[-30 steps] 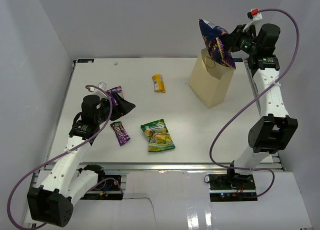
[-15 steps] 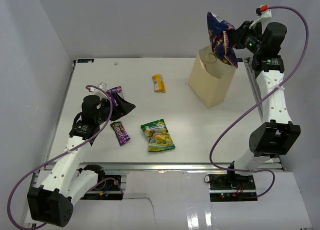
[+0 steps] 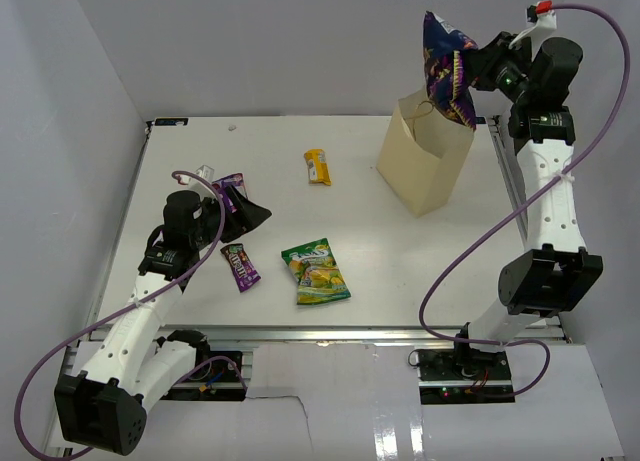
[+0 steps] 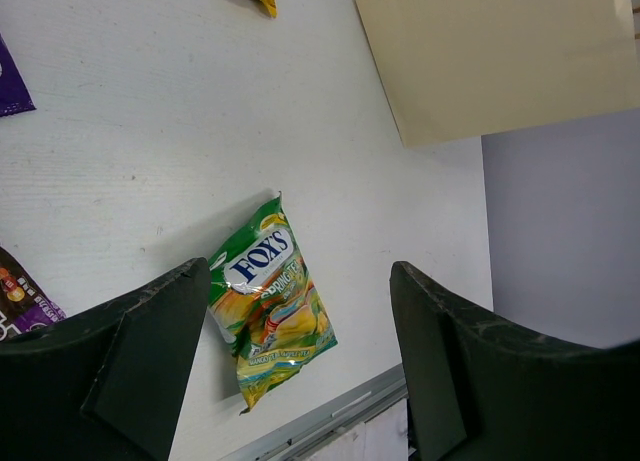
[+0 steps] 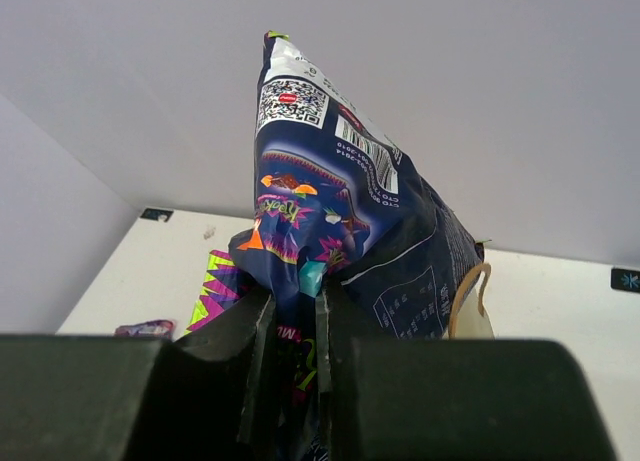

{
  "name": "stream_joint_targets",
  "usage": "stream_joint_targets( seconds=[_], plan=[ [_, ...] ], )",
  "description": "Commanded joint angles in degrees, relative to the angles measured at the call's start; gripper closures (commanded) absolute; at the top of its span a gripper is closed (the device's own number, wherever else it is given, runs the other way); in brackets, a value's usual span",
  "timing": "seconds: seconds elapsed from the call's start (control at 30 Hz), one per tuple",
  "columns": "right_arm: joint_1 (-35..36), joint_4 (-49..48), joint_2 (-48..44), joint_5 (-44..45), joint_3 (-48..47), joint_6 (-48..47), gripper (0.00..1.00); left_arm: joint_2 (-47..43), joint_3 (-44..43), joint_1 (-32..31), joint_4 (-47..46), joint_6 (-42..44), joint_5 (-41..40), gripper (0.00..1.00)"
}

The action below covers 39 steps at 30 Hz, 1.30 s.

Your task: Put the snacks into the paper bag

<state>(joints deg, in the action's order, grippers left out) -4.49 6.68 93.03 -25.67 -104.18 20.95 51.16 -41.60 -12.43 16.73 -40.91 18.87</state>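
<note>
My right gripper (image 3: pixel 478 69) is shut on the dark blue-purple chip bag (image 3: pixel 446 69) and holds it high over the open top of the tan paper bag (image 3: pixel 420 166) at the back right; the bag also fills the right wrist view (image 5: pixel 340 231), pinched between my fingers (image 5: pixel 250 341). My left gripper (image 3: pixel 250 214) is open and empty at the left, above the table. A green-yellow pack (image 3: pixel 315 272) lies at the front middle, also in the left wrist view (image 4: pixel 268 306). A purple candy pack (image 3: pixel 240 266) lies beside it. A yellow-orange bar (image 3: pixel 317 166) lies at the back middle.
Another purple pack (image 3: pixel 231 191) lies partly under my left gripper. A bag handle (image 5: pixel 468 296) shows behind the chip bag. White walls close the table on the left, back and right. The table's front edge rail (image 3: pixel 350 333) runs below the green-yellow pack.
My right gripper has lifted the chip bag higher and a little to the right above the paper bag. The left arm has not moved.
</note>
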Motion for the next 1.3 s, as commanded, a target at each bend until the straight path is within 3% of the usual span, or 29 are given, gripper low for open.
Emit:
stream_joint_targets(
  seconds=[0.0, 0.6, 0.97, 1.27],
  plan=[
    [-0.3, -12.9, -4.4, -0.1, -7.0, 3.8, 0.92, -1.1, 0.6, 0.3, -0.8, 0.7, 0.8, 0.17],
    [-0.8, -13.5, -7.5, -1.9, 2.9, 5.2, 0.92, -2.6, 1.7, 0.4, -0.3, 0.7, 0.5, 0.17],
    [-3.0, -24.8, -4.7, -9.0, 10.9, 20.3, 0.92, -3.3, 2.1, 0.3, 0.1, 0.7, 0.7, 0.18],
    [-4.1, -24.8, -3.4, -7.8, 13.6, 19.8, 0.92, -3.4, 2.1, 0.4, 0.0, 0.7, 0.8, 0.18]
  ],
)
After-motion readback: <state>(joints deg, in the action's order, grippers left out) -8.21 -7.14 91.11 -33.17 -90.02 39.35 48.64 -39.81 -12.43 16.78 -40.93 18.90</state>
